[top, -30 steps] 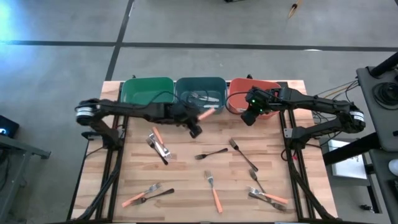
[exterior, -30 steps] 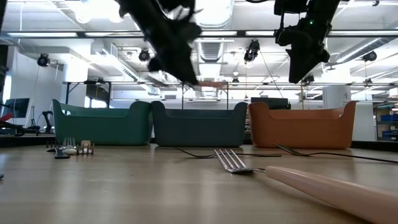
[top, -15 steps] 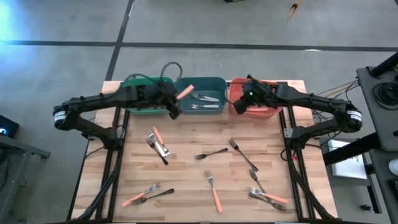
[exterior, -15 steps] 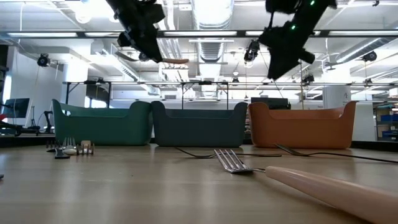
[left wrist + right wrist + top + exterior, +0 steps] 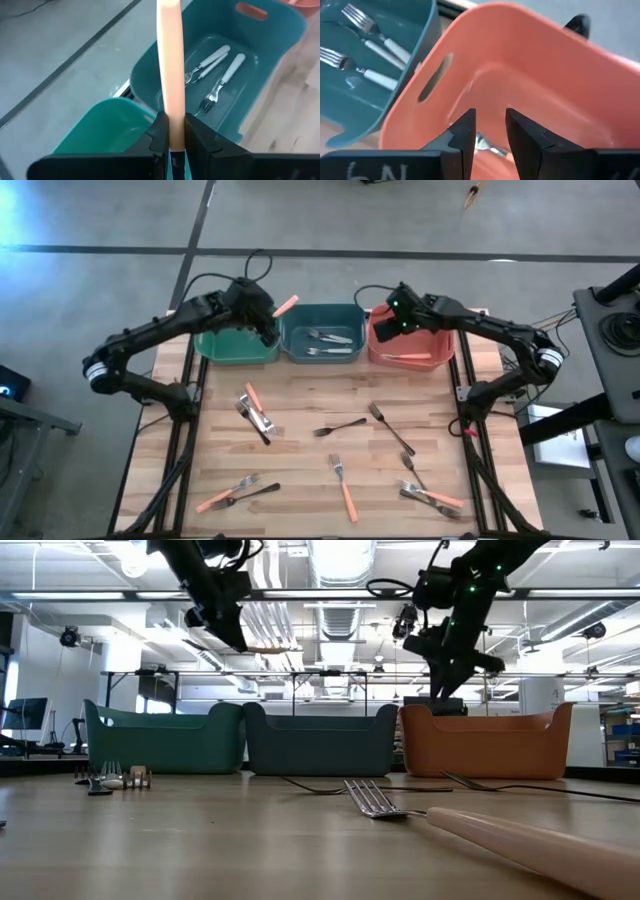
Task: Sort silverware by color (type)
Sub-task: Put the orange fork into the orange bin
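My left gripper [image 5: 268, 323] is raised over the right rim of the green bin [image 5: 232, 338] and is shut on an orange-pink-handled utensil [image 5: 170, 65]. In the low view that handle [image 5: 270, 647] juts out from the gripper. My right gripper [image 5: 490, 131] is open above the orange bin [image 5: 440, 345], where one pink-handled utensil [image 5: 405, 357] lies on the bottom. Two silver forks [image 5: 325, 338] lie in the teal bin [image 5: 345, 312]. Several forks are scattered flat on the table, such as a black one [image 5: 340, 426] and a pink-handled one [image 5: 346, 488]. My left gripper pinches the pink handle [image 5: 170, 131] between its two fingers, which lie along it. The handle sticks out straight beyond the fingertips toward the table's far right, lifted clear and roughly level. The utensil's head is hidden behind the fingers.
The three bins stand side by side along the table's far edge. Loose forks lie in clusters at the left [image 5: 256, 412], the near left [image 5: 235, 493] and the near right [image 5: 430, 496]. Bare wood [image 5: 300, 395] shows between the bins and the forks.
My left gripper has carried the pink-handled utensil up and toward the far left, from in front of the teal bin to over the green bin's right rim, turning so the handle points far-right. My right gripper has shifted over the orange bin toward its far-left corner.
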Available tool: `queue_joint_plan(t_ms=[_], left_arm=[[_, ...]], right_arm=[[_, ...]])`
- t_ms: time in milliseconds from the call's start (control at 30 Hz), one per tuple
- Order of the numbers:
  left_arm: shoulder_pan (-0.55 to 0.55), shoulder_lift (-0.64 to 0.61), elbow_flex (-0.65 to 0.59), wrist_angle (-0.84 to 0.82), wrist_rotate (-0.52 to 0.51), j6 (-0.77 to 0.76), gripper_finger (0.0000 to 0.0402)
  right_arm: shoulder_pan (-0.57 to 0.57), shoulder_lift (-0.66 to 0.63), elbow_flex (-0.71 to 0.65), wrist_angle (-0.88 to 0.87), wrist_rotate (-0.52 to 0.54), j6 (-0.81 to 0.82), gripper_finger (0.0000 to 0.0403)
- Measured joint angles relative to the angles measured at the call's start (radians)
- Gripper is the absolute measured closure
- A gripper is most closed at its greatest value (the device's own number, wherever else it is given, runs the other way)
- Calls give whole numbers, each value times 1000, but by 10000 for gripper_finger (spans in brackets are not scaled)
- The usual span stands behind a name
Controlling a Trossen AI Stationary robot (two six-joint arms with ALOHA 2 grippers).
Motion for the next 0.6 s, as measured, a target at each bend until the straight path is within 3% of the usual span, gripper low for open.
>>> queue_joint_plan(t_ms=[333,600], left_arm=[[30,64,0,149,157,67,380],[30,124,0,311,167,67,380]], right_arm=[[-64,-12,70,21,-40,-14,305],[-66,-4,83,174,-40,-23,305]])
